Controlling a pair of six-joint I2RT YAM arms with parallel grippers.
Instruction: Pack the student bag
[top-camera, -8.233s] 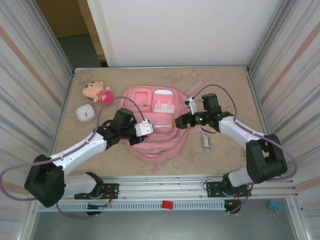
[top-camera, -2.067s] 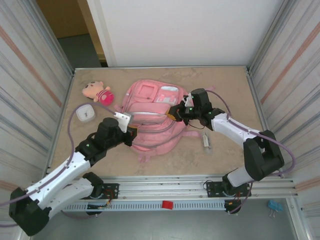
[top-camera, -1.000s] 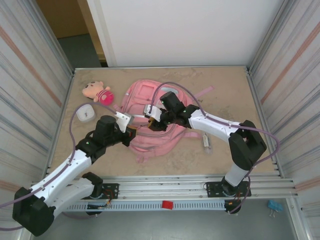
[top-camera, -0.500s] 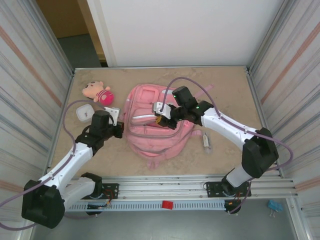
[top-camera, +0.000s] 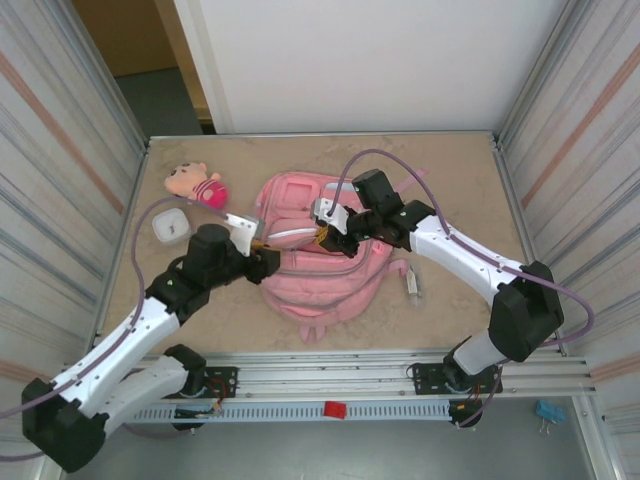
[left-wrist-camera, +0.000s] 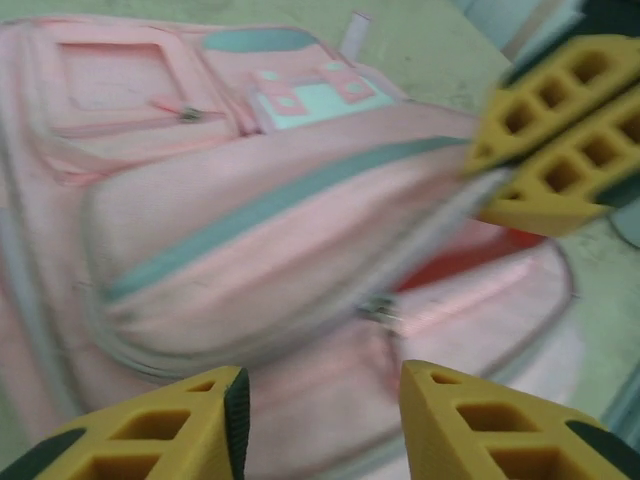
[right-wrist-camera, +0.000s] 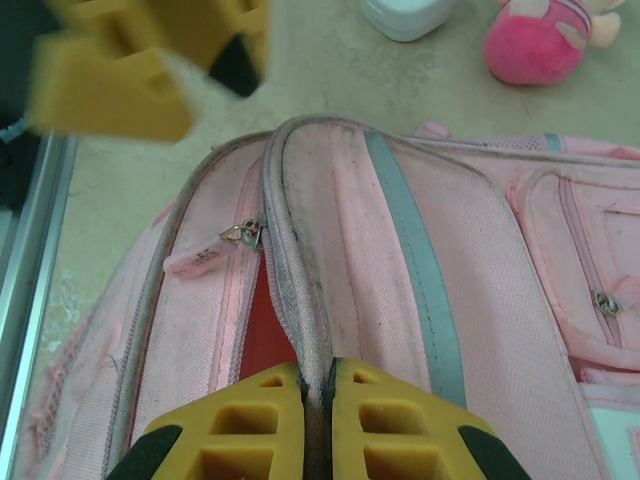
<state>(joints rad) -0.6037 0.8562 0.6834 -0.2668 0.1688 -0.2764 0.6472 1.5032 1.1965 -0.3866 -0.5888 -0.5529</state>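
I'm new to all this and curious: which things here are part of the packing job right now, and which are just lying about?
In the job: bag, right gripper shut on its opening edge, left gripper open beside it.
Lying about, untouched: doll, white case, small pale item right of bag; perhaps packed later.

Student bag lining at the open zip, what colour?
Red lining; right wrist view shows it best.
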